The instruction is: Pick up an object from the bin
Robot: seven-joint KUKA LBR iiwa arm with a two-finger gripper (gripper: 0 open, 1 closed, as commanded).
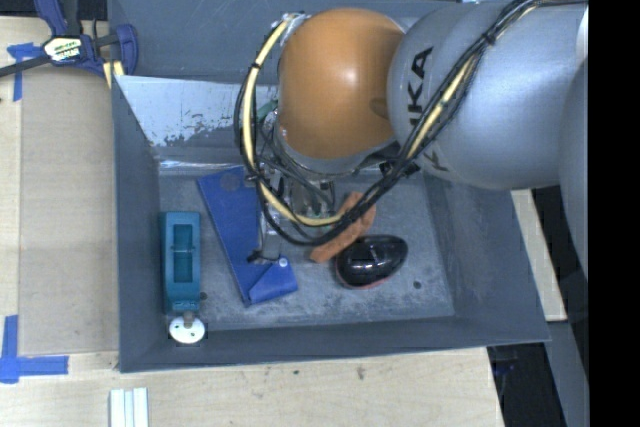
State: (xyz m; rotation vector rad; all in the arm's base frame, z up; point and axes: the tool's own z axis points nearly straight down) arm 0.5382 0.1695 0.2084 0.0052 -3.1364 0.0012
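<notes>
A single camera looks down on the grey bin (135, 215) from above and somewhat to one side, near enough that the bin's rim runs close to the edges. The arm (500, 85) enters from three o'clock.

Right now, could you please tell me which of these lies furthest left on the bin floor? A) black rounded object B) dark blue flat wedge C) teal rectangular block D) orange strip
C: the teal rectangular block lies by the bin's left wall; the dark blue flat wedge, orange strip and black rounded object all lie further right.
</notes>
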